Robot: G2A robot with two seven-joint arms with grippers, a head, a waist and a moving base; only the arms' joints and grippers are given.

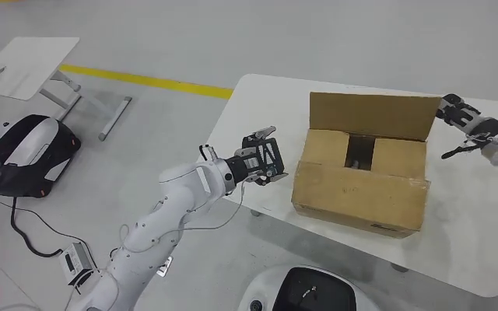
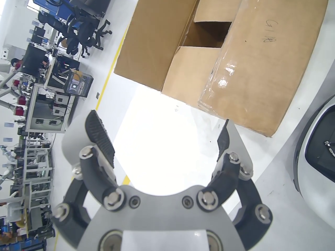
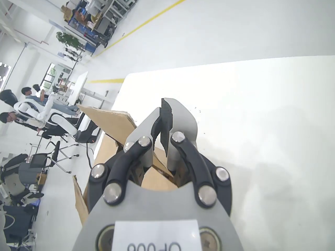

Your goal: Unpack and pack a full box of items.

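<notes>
Cardboard box (image 1: 362, 183) on white table (image 1: 459, 233), rear flap (image 1: 373, 115) upright. Left gripper (image 2: 158, 121) spread, empty, beside one end; right gripper (image 3: 162, 113) pressed together by the raised flap. Left wrist view reveals glossy tape (image 2: 222, 79).

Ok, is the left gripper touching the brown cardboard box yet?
Apart. The top view shows bare white table between the open left gripper and the brown cardboard box.

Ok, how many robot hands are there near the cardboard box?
2. The left gripper is at one short end of the cardboard box, fingers open. The right gripper is by the opposite end, near the raised flap, fingers shut. None seem hidden.
</notes>
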